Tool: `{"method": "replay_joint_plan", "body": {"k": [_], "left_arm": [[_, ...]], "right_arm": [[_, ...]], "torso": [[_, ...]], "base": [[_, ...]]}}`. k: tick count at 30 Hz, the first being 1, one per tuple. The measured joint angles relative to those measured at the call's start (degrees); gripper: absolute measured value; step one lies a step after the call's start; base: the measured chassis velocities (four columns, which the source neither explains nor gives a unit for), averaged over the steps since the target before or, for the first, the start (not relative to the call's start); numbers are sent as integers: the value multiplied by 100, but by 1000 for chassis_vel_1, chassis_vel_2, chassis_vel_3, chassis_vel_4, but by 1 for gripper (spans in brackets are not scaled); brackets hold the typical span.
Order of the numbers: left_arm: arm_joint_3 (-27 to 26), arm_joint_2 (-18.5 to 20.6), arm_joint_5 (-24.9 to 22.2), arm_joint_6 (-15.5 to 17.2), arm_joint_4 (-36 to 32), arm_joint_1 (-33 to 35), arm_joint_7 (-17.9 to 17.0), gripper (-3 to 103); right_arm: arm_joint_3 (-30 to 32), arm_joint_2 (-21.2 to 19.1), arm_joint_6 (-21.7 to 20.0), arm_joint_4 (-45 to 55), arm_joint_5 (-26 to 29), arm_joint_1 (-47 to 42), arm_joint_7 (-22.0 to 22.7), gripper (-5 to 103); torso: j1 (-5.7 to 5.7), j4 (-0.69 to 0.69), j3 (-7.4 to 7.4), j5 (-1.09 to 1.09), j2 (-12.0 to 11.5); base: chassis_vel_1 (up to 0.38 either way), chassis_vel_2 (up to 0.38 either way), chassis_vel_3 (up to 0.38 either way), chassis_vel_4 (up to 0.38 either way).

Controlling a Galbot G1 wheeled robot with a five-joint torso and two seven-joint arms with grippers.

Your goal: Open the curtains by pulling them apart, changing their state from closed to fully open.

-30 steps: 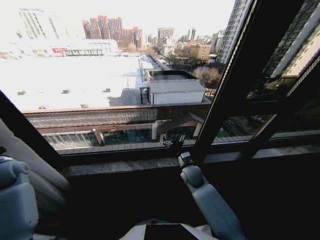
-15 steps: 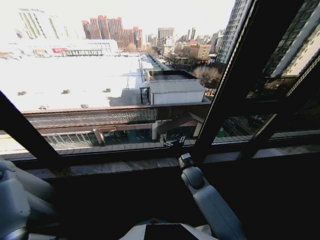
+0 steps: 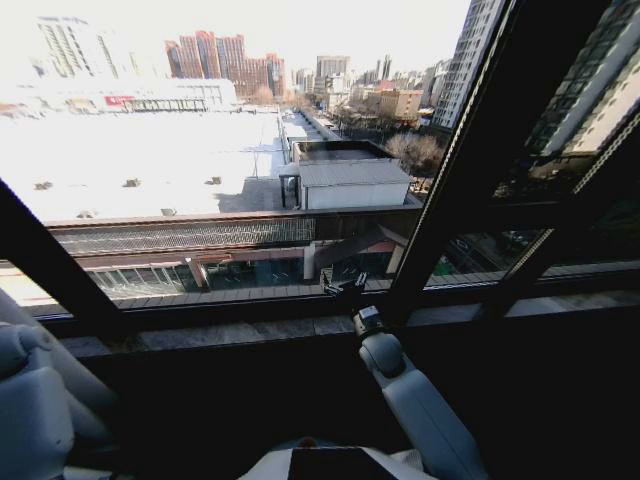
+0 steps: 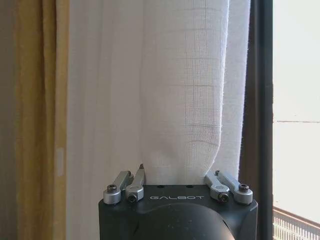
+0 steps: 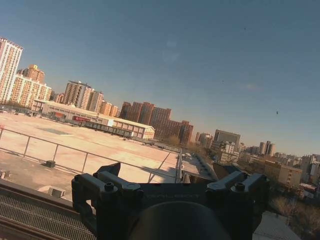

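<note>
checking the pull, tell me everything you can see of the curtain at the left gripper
The curtain is sheer white woven fabric with a faint grid weave and vertical pleats, hanging upright. One fold drops between the left gripper's jaws. A yellow drape hangs on one side of it, a dark window frame bar on the other.

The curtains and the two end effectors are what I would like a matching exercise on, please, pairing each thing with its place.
Things:
1. left end effector
2. right end effector
3. curtains
4. yellow drape

Places:
A. above the window sill, facing bare glass and the city
B. on the white fabric's far side from the dark frame bar
C. right up against a hanging white fold
D. gathered between the yellow cloth and the dark frame bar

Pairs: 1-C, 2-A, 3-D, 4-B
</note>
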Motion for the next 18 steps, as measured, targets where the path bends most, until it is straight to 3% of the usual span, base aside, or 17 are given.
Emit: {"method": "replay_joint_plan", "body": {"k": [2, 6, 8, 9, 11, 15, 17, 18], "left_arm": [[66, -65, -30, 0, -206, 101, 155, 40], [356, -452, -30, -42, -1141, 667, 677, 62], [403, -546, -26, -53, -1358, 822, 866, 62], [468, -640, -23, -75, -1604, 1023, 1095, 72], [522, -699, -24, -93, -1780, 1176, 1281, 72], [758, -905, 4, -159, -2356, 1581, 1869, 93], [809, -967, 49, -168, -2447, 1630, 1964, 93], [860, -1044, 119, -173, -2544, 1687, 2094, 99]], "right_arm": [[5, 3, 0, 0, 1, -1, 0, 100], [23, 26, -18, 49, 19, -25, 19, 100], [34, 27, -30, 64, 36, -39, 23, 100], [63, 29, -42, 73, 79, -60, 26, 100], [88, 34, -49, 79, 106, -80, 28, 100], [193, 41, -59, 107, 127, -153, 28, 100], [222, 41, -59, 115, 127, -167, 28, 100], [255, 38, -59, 122, 130, -184, 29, 100]], "torso": [[0, -1, 0, 0, 0], [0, 1, 0, 2, 0], [0, 1, 0, 2, 0], [0, 1, 0, 2, 0], [0, 2, 0, 2, 0], [-1, 1, -1, 3, 0], [-1, 1, 0, 3, 0], [-1, 1, 0, 2, 0]], "base": [[0, 0, 0, 0], [0, 0, 0, 0], [0, 0, 0, 0], [0, 0, 0, 0], [0, 0, 0, 0], [0, 0, 0, 0], [0, 0, 0, 0], [0, 0, 0, 0]]}}
